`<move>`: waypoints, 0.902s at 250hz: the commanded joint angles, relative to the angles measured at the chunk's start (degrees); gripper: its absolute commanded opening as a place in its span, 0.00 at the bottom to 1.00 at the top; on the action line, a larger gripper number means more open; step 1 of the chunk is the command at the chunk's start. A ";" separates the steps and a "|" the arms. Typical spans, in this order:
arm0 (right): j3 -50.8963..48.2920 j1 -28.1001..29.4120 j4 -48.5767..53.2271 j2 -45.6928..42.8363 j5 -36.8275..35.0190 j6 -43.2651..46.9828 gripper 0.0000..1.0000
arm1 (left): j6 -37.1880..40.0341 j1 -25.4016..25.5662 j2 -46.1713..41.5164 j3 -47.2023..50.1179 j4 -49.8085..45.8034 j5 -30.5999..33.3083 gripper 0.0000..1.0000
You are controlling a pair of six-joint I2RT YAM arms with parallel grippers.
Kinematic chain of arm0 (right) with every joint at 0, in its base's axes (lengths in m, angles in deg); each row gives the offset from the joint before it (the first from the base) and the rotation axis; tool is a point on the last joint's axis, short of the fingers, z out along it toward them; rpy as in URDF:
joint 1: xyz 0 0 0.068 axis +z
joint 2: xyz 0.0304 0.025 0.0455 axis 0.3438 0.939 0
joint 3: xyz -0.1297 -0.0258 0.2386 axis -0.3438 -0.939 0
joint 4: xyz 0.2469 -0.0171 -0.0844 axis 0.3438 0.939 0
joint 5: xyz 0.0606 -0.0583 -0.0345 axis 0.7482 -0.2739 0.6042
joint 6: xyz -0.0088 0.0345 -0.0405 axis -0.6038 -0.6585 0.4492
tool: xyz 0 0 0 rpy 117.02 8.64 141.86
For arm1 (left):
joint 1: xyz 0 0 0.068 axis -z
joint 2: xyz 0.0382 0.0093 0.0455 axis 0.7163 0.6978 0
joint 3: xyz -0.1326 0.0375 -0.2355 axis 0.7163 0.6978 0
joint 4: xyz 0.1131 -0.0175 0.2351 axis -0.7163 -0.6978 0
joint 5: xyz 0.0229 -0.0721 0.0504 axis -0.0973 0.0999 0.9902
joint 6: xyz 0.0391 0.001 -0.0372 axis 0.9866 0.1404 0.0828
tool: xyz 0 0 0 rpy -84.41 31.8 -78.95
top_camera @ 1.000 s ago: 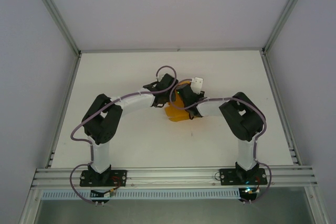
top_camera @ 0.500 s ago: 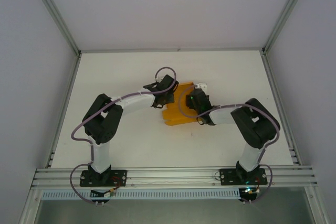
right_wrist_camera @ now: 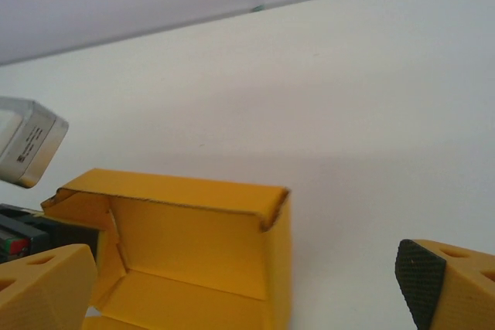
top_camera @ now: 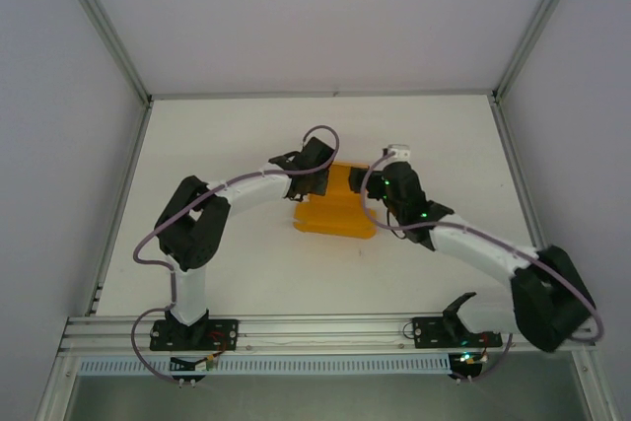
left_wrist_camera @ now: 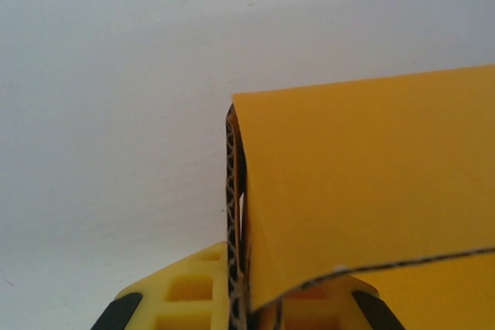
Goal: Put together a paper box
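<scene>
The paper box (top_camera: 333, 206) is seen lying on the worktop (top_camera: 217, 135). One wall is nipped tight in the left pincer (left_wrist_camera: 247, 303), w/ the open end just ahead of the right pincer (right_wrist_camera: 241, 291), which is spread wide & holds nothing. Thin corrugated card, matte orange-yellow, fluted edge showing, creased flaps. Prob. very light, a bit springy, easily crushed. Best taken by a wall edge or flap near a crease, not squeezed across the hollow body.
</scene>
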 commanded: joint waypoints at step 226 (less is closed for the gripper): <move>2.52 -4.04 35.29 -19.15 -5.01 -5.35 1.00 | 48.77 8.68 7.34 -21.17 -45.84 0.07 0.00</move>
